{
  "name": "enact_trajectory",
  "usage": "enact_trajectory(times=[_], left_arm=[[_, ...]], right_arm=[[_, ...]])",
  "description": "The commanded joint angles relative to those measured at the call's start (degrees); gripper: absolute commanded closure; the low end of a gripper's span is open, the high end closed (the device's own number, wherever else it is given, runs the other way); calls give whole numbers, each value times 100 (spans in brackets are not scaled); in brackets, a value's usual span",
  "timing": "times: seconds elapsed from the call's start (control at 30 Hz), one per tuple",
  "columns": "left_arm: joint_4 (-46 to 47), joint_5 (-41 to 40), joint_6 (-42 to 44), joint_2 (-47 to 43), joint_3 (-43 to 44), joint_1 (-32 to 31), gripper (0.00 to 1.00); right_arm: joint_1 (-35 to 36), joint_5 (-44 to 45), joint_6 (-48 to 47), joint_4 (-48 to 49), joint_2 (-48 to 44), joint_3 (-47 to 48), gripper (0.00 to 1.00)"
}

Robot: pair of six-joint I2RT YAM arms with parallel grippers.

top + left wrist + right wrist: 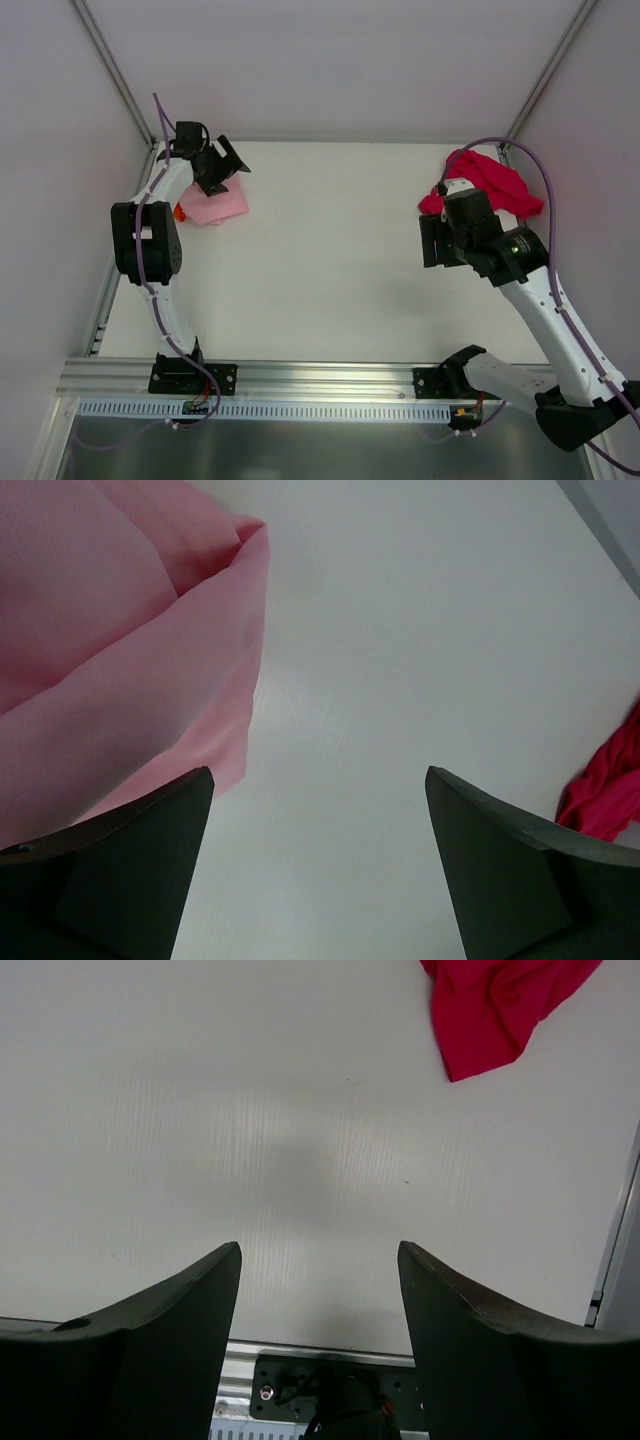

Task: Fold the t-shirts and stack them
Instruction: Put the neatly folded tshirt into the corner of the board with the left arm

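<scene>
**Item 1, light pink t-shirt** (pixel 218 205): folded and laid at the far left of the counter (pixel 330 270). A sliver of the orange t-shirt (pixel 180 211) is seen at its left edge (whether under it or beside it cannot be told).

**Item 2, crimson t-shirt** (pixel 497 180): crumpled in a heap at the far right corner, not yet folded.

**Left fingers** (pixel 120 880): spread wide, nothing held, poised just over the pink tee's edge.

**Right fingers** (pixel 150 1340): spread, nothing held, over bare counter, near the crimson heap.

**Risks noted:**
- The pink fold could be snagged and pulled open if the left fingers are drawn away low.
- The crimson cloth, thin and bunched, could be pinched through several layers at once, and so be lifted as a wad rather than spread.
</scene>
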Motion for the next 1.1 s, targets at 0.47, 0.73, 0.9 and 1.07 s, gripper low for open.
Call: enact_trajectory(times=[0.47, 0.73, 0.9, 1.07], left_arm=[[-116, -264, 42, 1189, 1086, 736, 11], [-300, -959, 112, 1391, 1278, 1026, 10], [-231, -714, 226, 1462, 1464, 1158, 10], [568, 340, 227, 1146, 1051, 1132, 10]], right_arm=[[25, 997, 700, -1407, -549, 1131, 33], [25, 1112, 1131, -1768, -1182, 921, 34], [16, 946, 1166, -1803, -1297, 710, 34], [25, 524, 1140, -1461, -1297, 219, 34]])
